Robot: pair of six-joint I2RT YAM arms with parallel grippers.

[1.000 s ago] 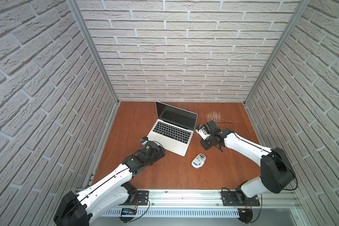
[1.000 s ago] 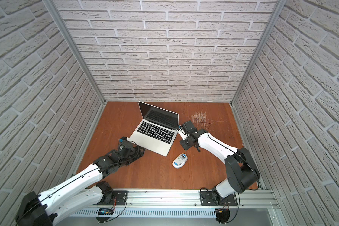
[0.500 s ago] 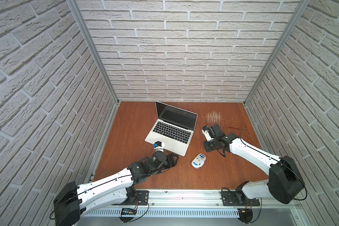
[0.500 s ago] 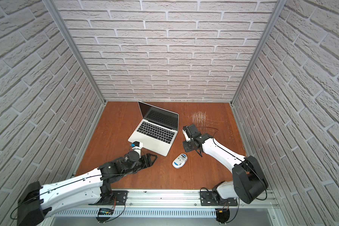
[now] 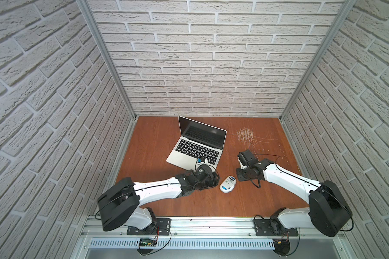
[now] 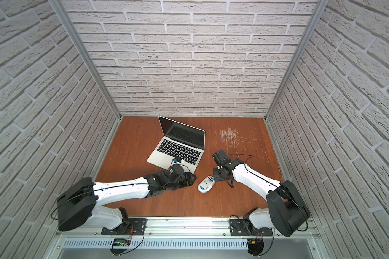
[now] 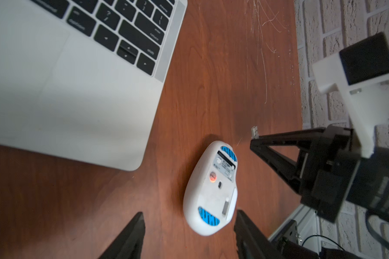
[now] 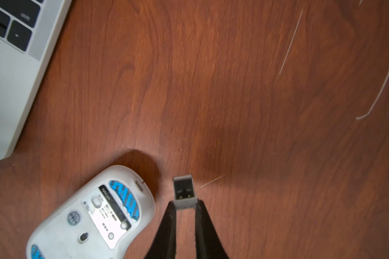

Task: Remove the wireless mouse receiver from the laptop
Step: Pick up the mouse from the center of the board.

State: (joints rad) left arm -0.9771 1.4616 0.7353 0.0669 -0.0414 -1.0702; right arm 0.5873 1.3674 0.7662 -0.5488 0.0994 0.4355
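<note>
Gripping state: the right gripper (image 8: 184, 205) is clamping the wireless mouse receiver (image 8: 184, 190) by its grey cap, 1 finger pressing on each side and the metal plug pointing away from the jaws.
Receiver location: it is sitting clear of the laptop (image 8: 9, 78), out of any port, over the bare table (image 8: 245, 89) and just beside the upturned white mouse (image 8: 92, 215). Whether it is touching the wood, I cannot tell.
Other arm: the left gripper (image 7: 189, 212) is holding its jaws apart with nothing clamped, and it is pointing at the mouse. Contact with the mouse cannot be told.
Laptop condition: it is standing open, and no gripper is touching it.
Step in hand (judgement): extraction is looking complete, and the receiver is awaiting insertion into the upturned mouse.
Method advised: the grip is bearing on a very small cap, so the arm should be moving slowly and level, lowering until the plug is resting in the mouse before the jaws part.
Risk (judgement): so light a part is liable to be clinging to a pad or skittering under the mouse. Releasing only once it is inside the mouse is advisable.
</note>
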